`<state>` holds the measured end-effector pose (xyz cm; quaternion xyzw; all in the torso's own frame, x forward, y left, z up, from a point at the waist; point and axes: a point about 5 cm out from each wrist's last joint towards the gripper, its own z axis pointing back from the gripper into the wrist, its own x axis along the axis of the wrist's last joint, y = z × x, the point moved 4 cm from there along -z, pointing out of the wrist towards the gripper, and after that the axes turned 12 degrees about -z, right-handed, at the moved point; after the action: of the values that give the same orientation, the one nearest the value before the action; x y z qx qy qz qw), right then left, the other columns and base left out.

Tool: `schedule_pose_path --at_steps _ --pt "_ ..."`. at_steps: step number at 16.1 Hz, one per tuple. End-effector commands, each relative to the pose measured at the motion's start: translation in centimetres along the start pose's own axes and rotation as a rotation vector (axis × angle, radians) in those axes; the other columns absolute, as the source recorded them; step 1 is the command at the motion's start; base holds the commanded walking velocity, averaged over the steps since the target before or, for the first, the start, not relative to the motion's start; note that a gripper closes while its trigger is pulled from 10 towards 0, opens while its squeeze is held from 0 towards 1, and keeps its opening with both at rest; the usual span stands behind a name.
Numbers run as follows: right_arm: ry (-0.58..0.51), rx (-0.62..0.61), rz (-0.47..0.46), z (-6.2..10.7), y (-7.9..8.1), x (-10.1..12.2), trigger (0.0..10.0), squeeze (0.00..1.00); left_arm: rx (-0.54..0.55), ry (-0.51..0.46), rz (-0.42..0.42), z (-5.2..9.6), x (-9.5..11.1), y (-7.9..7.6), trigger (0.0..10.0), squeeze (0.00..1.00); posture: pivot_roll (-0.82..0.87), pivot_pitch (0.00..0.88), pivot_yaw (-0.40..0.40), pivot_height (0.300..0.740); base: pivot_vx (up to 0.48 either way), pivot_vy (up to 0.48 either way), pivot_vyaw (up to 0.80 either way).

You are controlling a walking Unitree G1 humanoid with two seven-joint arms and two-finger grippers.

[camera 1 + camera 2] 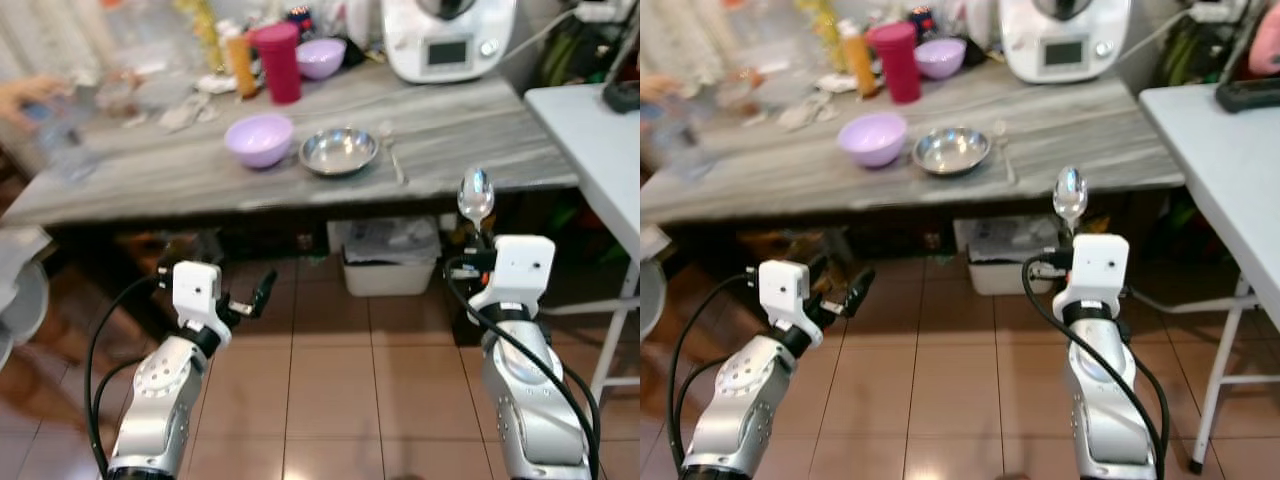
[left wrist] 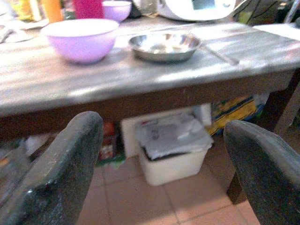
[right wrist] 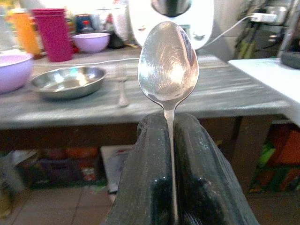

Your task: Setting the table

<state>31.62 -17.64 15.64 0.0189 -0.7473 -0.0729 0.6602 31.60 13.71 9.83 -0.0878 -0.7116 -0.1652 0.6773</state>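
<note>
Grey wood-grain table [image 1: 180, 170] spans the view ahead, above a tiled floor [image 1: 330, 390]. White kitchen machine [image 1: 447, 38] at the table's far edge. Near the front edge: lilac bowl [image 1: 259, 139], with a steel bowl [image 1: 338, 151] just beside it; a fork lies right of the steel bowl. Red cup [image 1: 279, 62] stands further back. Right gripper [image 3: 169, 140] held short of the table, fingers clamped on the handle of a spoon [image 3: 168, 63], bowl end upright. Left gripper [image 1: 252, 298] low, fingers [image 2: 61, 173] spread apart, holding nothing.
</note>
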Motion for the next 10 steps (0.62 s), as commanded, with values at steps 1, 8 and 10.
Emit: schedule_pose_path --at_steps 1,8,10 --pt "-0.02 -0.005 0.001 -0.11 -0.3 0.56 10.0 0.0 -0.012 -0.012 -0.007 -0.27 0.47 -0.3 10.0 0.0 -0.28 0.08 0.113 0.74 0.424 0.0 0.0" --pt "-0.016 0.001 -0.007 -0.22 -0.05 0.45 10.0 0.0 -0.022 -0.012 -0.005 -0.26 0.47 -0.54 10.0 0.0 -0.28 0.076 0.116 0.74 0.424 0.0 -0.46" --pt "-0.016 0.002 -0.006 -0.22 -0.01 0.42 10.0 0.0 -0.027 -0.012 -0.003 -0.21 0.46 -0.74 10.0 0.0 -0.28 0.078 0.115 0.74 0.426 0.0 0.0"
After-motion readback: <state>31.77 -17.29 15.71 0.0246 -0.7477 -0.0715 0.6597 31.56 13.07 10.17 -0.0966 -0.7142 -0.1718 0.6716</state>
